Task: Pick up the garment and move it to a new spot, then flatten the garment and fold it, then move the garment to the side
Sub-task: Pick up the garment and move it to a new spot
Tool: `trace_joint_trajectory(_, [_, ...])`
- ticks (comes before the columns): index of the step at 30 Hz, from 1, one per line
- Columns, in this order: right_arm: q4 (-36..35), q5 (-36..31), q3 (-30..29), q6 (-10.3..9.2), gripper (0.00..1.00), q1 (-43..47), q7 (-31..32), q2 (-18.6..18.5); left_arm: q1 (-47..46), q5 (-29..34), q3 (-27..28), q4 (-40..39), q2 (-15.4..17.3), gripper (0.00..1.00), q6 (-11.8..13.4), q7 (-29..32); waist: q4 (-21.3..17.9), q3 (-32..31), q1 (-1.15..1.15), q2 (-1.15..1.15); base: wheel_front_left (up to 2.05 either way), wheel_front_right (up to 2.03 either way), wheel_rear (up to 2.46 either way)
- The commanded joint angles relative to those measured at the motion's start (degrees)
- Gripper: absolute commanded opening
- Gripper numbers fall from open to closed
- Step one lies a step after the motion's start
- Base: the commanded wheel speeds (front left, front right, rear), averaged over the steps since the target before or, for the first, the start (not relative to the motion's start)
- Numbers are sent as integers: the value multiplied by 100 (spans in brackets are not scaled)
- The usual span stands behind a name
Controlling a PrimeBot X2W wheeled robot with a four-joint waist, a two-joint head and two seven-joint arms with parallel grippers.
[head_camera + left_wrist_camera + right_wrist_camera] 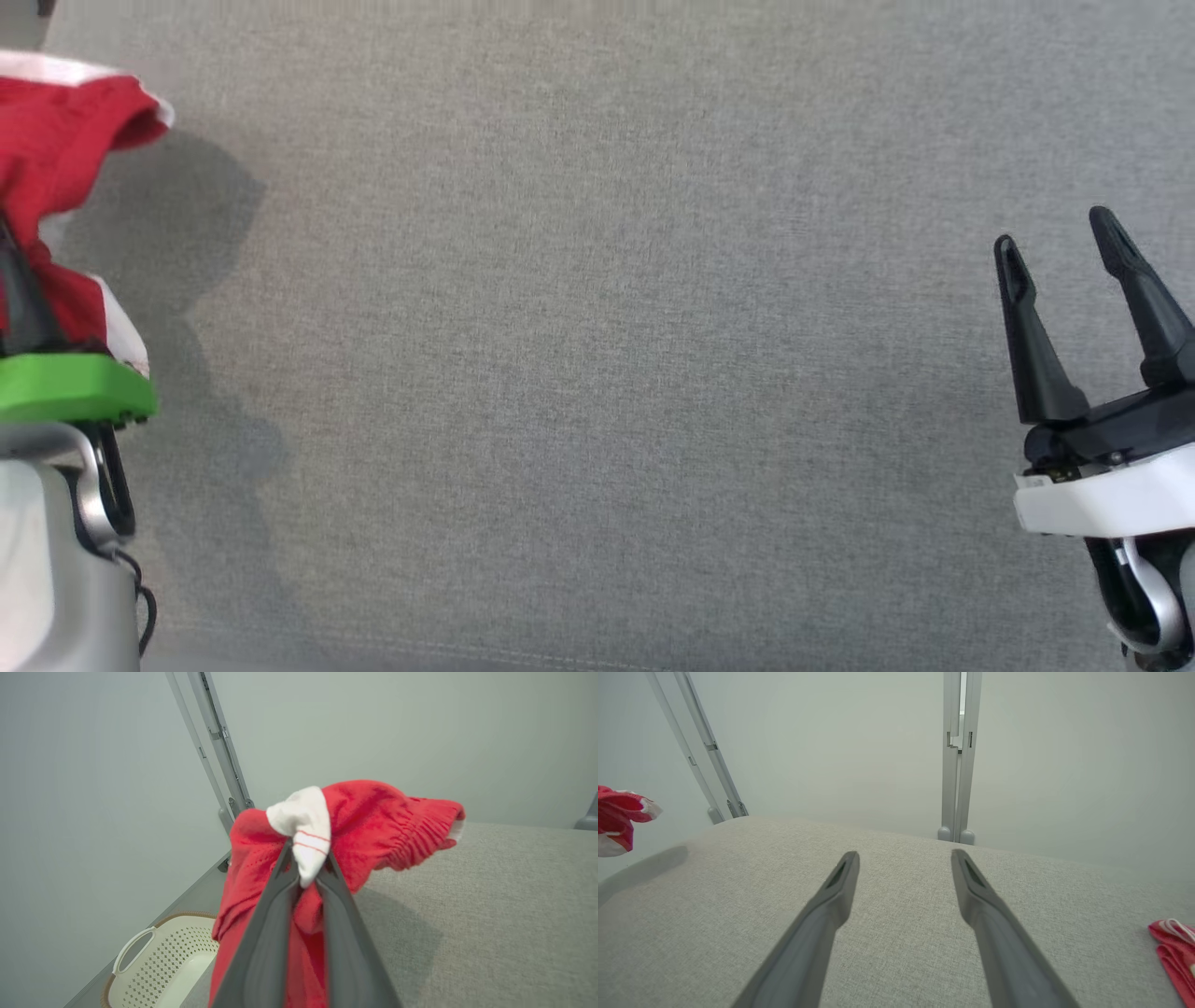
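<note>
The garment (373, 816) is red knit with white trim, bunched and hanging above the left edge of the grey cloth-covered table (597, 373). My left gripper (306, 858) is shut on it, its dark fingers pinching a white and red fold. In the head view the garment (56, 149) hangs at the far left above the gripper's green collar, casting a shadow on the table. In the right wrist view the garment (619, 816) shows at the left edge. At the right side, my right gripper (1060, 233) stands open over bare table, nothing between its fingers.
A cream perforated laundry basket (159, 961) sits on the floor below the table's left side. Metal frame posts (957, 765) stand beyond the far edge, against a pale wall. Another red cloth (1174, 947) lies on the table at the right wrist view's lower right.
</note>
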Motion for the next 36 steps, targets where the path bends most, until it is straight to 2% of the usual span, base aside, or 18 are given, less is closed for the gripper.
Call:
trace_joint_trajectory(1, [76,34,59,-9,100,93,-47,39,296,65,-22,-266,-2,0,62,2,-347,-791,0,0,0,0,0])
trace_joint_trajectory(7, [349,85,195,-9,100,218,-195,173,1284,309,-471,-1668,-283,0,136,391,-719,-1160,0,0,0,0,0])
trace_joint_trajectory(12, [470,129,282,-9,100,177,-307,289,1548,436,-1365,-2079,-592,0,-240,850,-1196,-1127,0,0,0,0,0])
trace_joint_trajectory(16, [605,191,374,-9,100,26,-442,384,1234,517,-2035,-1738,-828,0,-586,1010,-1683,-1012,0,0,0,0,0])
trace_joint_trajectory(19, [718,235,412,-9,100,-28,-543,462,981,572,-2448,-1368,-947,0,-749,1047,-2028,-890,0,0,0,0,0])
trace_joint_trajectory(24, [930,323,449,-8,100,-109,-733,565,539,623,-2984,-650,-1068,0,-882,1134,-2545,-613,0,0,0,0,0])
trace_joint_trajectory(30, [1134,407,439,-8,100,-169,-918,650,247,534,-3576,-2,-1116,0,-1019,1184,-2789,-339,0,0,0,0,0])
trace_joint_trajectory(31, [1169,413,438,-8,100,-183,-930,654,209,513,-3625,50,-1124,20,-1027,1119,-2789,-328,0,0,0,0,0])
trace_joint_trajectory(32, [1191,412,427,-8,100,-190,-952,650,211,493,-3661,94,-1130,97,-1032,1084,-2780,-328,0,0,0,0,0])
trace_joint_trajectory(33, [1217,407,406,-8,100,-190,-968,646,207,475,-3703,108,-1139,100,-1037,1004,-2755,-346,0,0,0,0,0])
trace_joint_trajectory(36, [1278,369,391,-8,100,-184,-988,622,187,452,-3738,13,-1152,100,-959,738,-2657,-461,0,0,0,0,0])
